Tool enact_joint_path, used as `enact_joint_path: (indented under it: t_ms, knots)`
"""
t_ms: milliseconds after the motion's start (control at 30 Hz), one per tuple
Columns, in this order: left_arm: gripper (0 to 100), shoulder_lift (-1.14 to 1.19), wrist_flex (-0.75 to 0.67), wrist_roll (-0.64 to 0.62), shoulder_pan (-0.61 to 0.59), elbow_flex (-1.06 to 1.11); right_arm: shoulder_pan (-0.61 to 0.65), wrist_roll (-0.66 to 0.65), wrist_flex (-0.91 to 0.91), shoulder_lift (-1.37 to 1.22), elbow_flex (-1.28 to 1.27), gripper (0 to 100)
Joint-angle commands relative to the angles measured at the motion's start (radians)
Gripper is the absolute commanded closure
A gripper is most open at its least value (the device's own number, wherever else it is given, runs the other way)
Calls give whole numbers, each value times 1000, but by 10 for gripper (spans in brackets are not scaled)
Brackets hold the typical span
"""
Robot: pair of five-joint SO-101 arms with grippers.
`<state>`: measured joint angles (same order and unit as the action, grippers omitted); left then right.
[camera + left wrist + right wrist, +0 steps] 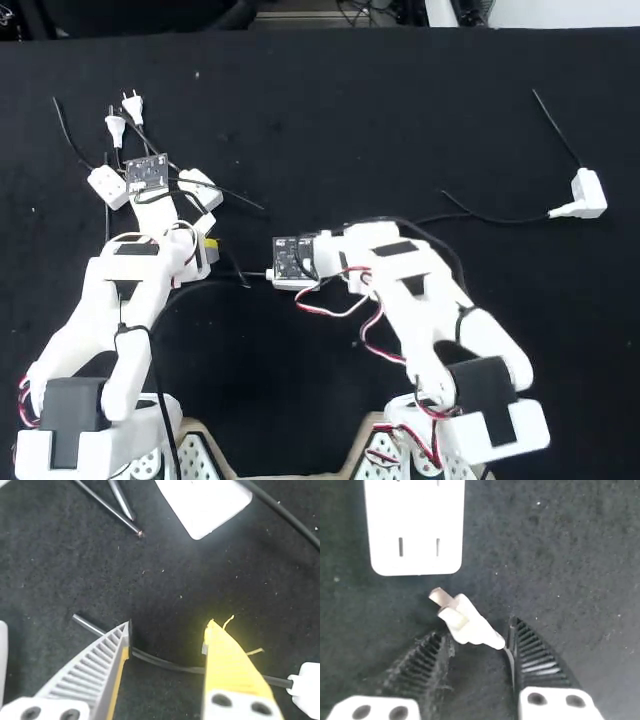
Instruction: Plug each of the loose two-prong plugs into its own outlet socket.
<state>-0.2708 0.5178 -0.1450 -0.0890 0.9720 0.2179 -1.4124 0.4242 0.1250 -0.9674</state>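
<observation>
Beside the outlet socket, a two-prong plug is lying inside your right tool, spread wide; your left tool, also spread, is straddling a black cable.

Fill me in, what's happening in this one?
On a black table, the left gripper is open, straddling a black cable near a white outlet. The right gripper is at a white two-prong plug whose prongs point toward another outlet block. The plug is not inserted, and its grip is unclear.
</observation>
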Motion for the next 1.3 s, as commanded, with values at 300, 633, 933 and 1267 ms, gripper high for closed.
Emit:
enact_joint_path:
  t_ms: [300, 633, 933, 1267]
  knots:
    - [758, -11, -11, -11, -12, -8, -48, 38, 8, 1, 81, 991]
    - [758, -11, -12, -11, -8, -8, -112, 331, 542, 288, 255, 988]
    - [758, -11, -11, -11, -10, -8, -127, 680, 799, 298, 351, 988]
    - [758, -11, -11, -11, -10, -7, -160, 824, 881, -125, 565, 987]
